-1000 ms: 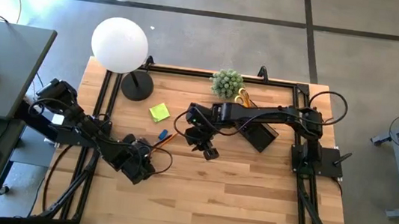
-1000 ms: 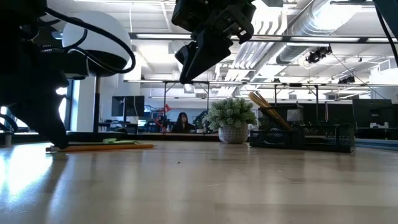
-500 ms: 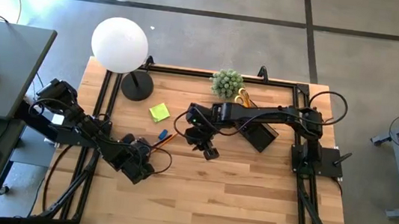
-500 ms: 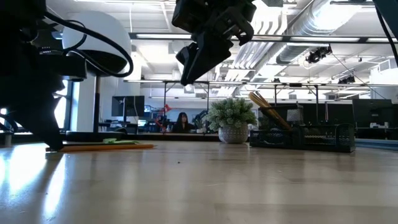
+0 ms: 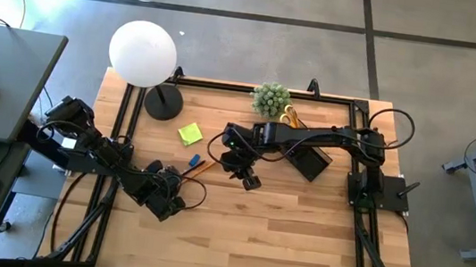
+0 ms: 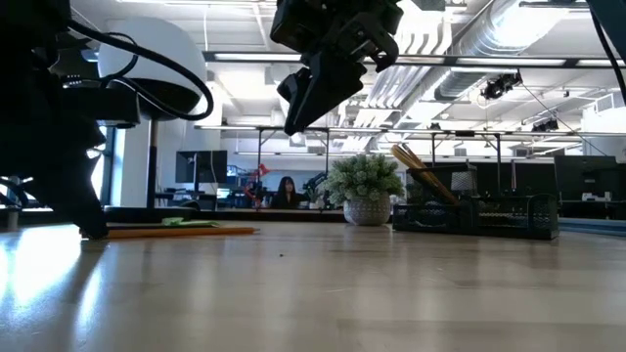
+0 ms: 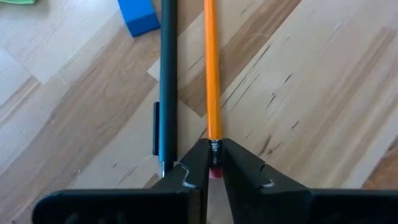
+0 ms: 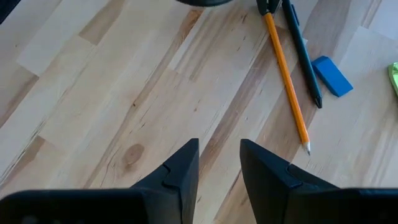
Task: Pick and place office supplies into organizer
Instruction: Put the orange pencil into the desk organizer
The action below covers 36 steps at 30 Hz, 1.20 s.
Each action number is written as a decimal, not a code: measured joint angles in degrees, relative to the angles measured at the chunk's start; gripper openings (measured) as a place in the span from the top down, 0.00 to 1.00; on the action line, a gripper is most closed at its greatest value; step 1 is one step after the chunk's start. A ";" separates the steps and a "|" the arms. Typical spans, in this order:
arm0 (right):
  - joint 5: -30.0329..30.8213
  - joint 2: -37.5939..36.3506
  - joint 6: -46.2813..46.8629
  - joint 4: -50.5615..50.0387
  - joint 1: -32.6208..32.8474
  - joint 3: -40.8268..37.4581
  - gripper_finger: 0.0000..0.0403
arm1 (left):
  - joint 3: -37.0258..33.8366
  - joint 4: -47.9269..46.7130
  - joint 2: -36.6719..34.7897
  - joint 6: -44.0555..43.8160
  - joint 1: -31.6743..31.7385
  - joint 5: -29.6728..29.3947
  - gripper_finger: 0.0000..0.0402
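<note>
An orange pencil (image 7: 211, 68) lies on the wood table beside a dark pen (image 7: 168, 74), with a small blue block (image 7: 138, 15) just past them. My left gripper (image 7: 214, 163) is shut on the pencil's eraser end, low at the table (image 6: 90, 227). My right gripper (image 8: 219, 155) is open and hovers high above the table (image 6: 313, 88), over the pencil's pointed end. A lime-green sticky-note pad (image 5: 189, 133) lies flat farther back. The black organizer (image 5: 311, 160) stands toward the far right, and yellow-handled scissors (image 5: 289, 115) stick up from it. My left gripper pinches the pencil's eraser end at the metal ferrule (image 7: 214, 148) between its two fingertips. The fingers come in low, along the pencil's length, from the table's left and near side. The pencil lies flat on the table (image 6: 181, 232), pointing away from the gripper.
A white globe lamp (image 5: 143, 53) on a round black base (image 5: 162, 102) stands at the far left. A small green potted plant (image 5: 270, 98) sits at the far edge beside the organizer. Bare wood (image 5: 280, 237) fills the near half. A person shows far off in the room (image 6: 288, 190).
My left gripper has closed, and the pencil has slid a short way along its length, still flat on the table. My right arm has kept still.
</note>
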 joint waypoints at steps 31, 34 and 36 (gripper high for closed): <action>-0.23 -4.15 5.58 -6.16 3.34 -5.34 0.72 | 7.58 3.37 -0.44 25.93 3.54 -3.20 1.00; 5.66 -3.74 4.73 4.62 4.10 -12.57 0.72 | 7.60 2.10 -0.58 26.77 4.67 -1.33 1.00; 4.84 -3.74 4.06 12.47 3.68 -16.88 0.72 | 7.60 0.67 -1.44 26.88 4.83 -1.09 1.00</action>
